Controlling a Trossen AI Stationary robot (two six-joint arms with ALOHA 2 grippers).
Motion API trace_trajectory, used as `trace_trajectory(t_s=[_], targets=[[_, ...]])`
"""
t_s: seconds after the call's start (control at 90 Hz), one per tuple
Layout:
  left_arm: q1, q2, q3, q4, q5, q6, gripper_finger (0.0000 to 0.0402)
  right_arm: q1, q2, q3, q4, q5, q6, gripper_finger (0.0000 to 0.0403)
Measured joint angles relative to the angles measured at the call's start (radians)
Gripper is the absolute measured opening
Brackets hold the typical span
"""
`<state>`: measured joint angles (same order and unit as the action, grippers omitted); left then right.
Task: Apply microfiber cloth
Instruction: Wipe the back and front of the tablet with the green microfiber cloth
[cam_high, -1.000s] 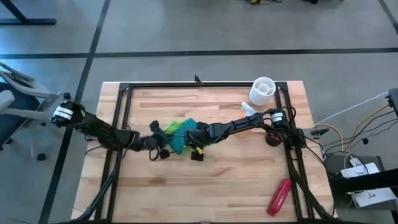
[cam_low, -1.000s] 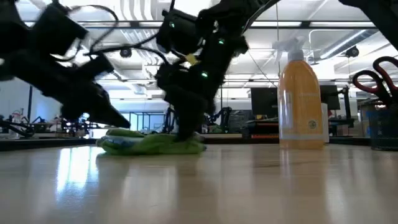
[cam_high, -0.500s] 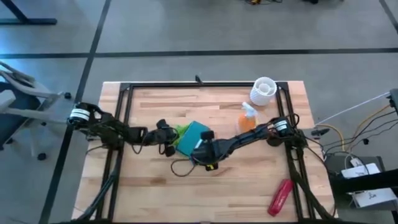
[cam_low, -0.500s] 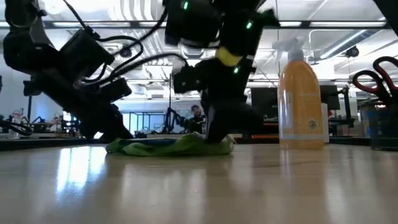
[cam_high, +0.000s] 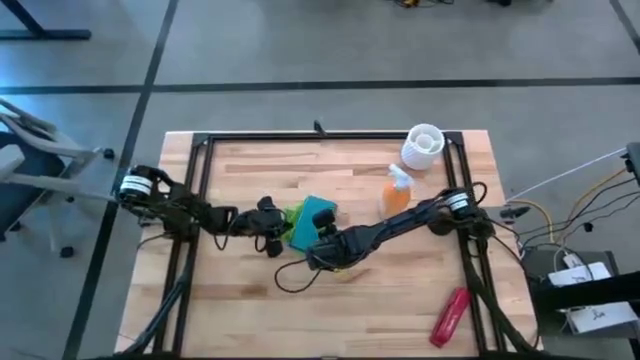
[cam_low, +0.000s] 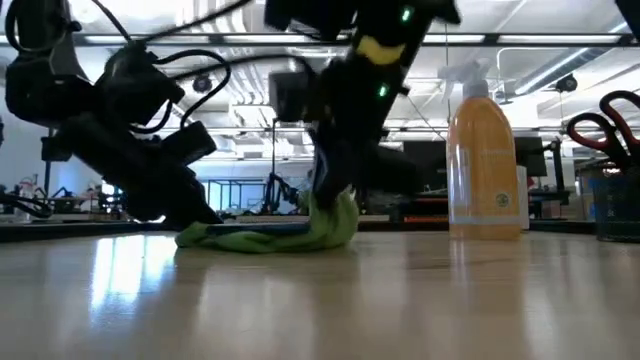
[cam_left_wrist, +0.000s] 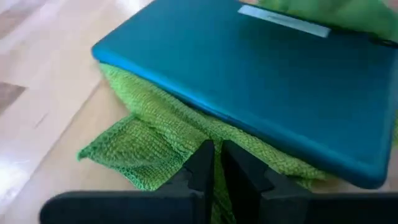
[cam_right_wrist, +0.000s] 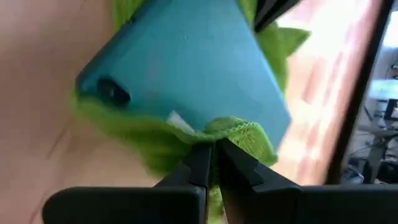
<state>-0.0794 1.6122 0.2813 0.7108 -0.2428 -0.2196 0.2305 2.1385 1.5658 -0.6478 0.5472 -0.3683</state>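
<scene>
Right gripper (cam_right_wrist: 212, 163) pinches microfiber cloth's (cam_right_wrist: 239, 132) edge, lifted over the device (cam_right_wrist: 180, 68).

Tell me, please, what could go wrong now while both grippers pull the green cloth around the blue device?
1. The right gripper and left gripper each pinch the microfiber cloth; opposing pulls could slip it free.
2. The teal device lies on the cloth and might slide off.
3. The spray bottle stands beside the right arm and could be knocked.

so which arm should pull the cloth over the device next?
Right, probably. The right gripper is shut on the microfiber cloth edge lifted over the teal flat device. The left gripper pinches cloth lying beneath the device, likely anchoring it.
</scene>
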Motion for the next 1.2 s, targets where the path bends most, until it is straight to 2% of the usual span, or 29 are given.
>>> trace_trajectory(t_s=[0.122,0.267,0.489,0.622,0.767,0.922,1.111,1.2], targets=[[-0.012,0.007,0.0,0.007,-0.001,-0.009,0.0021,-0.002,0.024,0.002,0.041,-0.085,0.006,0.0029],[-0.023,0.009,0.0,0.007,-0.001,-0.027,0.0021,0.009,0.02,0.002,0.018,-0.073,0.056,0.0081],[-0.03,0.016,0.0,0.006,-0.001,-0.03,0.0021,0.058,-0.038,0.018,-0.213,-0.093,0.175,0.014],[-0.03,0.016,-0.001,0.006,-0.001,-0.034,0.0021,0.081,-0.042,0.018,-0.336,-0.136,0.258,0.0156],[-0.03,0.016,-0.001,0.007,-0.001,-0.042,0.0021,0.094,-0.042,0.017,-0.431,-0.136,0.327,0.0162],[-0.032,0.02,-0.001,0.01,-0.002,-0.042,0.0021,0.118,-0.052,0.073,-0.35,-0.128,0.317,0.016],[-0.033,0.021,-0.002,0.035,0.0,-0.032,0.0021,0.116,-0.047,0.065,-0.136,-0.042,0.114,0.0149],[-0.035,0.021,-0.002,0.037,0.0,-0.032,0.0021,0.105,-0.034,0.04,-0.099,0.001,0.081,0.0144]])
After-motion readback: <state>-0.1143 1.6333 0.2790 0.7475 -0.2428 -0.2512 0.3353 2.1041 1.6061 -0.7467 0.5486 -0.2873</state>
